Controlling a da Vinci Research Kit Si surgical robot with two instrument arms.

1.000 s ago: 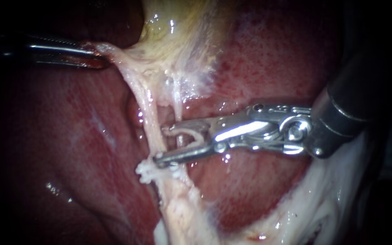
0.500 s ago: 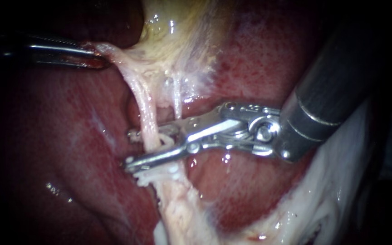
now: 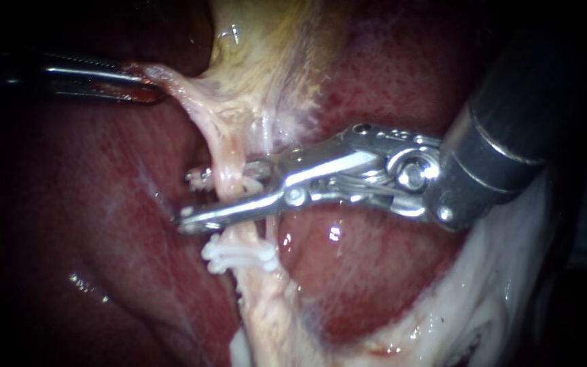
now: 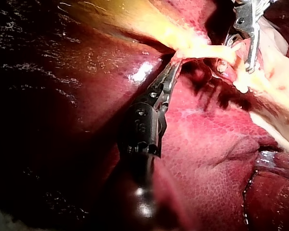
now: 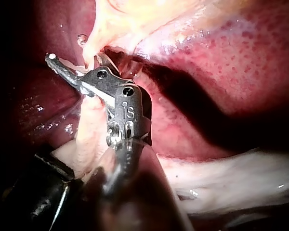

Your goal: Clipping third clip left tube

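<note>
Compared with half a second ago, my right instrument has slid up the left tube, away from the white clips already on it; bare tube now shows between the lower jaw and those clips. The shaft has pulled back towards the right. My left instrument has not shifted.

In the endoscope view, the right instrument's jaws stand apart, one on each side of the left tube, which crosses the gap between them. Small white bits show at both jaw tips. A thinner right tube runs just beside the first. The left instrument's jaws are clamped on a pale tissue flap that hangs from the yellowish gallbladder and holds it out to the left. Wet red liver lies all around, glinting, with white tissue at the near right. The edges fall into darkness.

In the left wrist view, the left instrument's closed jaws pinch the pale flap ahead of them. The right instrument sits farther off, beside the tube.

In the right wrist view, the tube passes between the parted jaws. One jaw tip stands clear of it; the other is partly hidden behind tissue.
</note>
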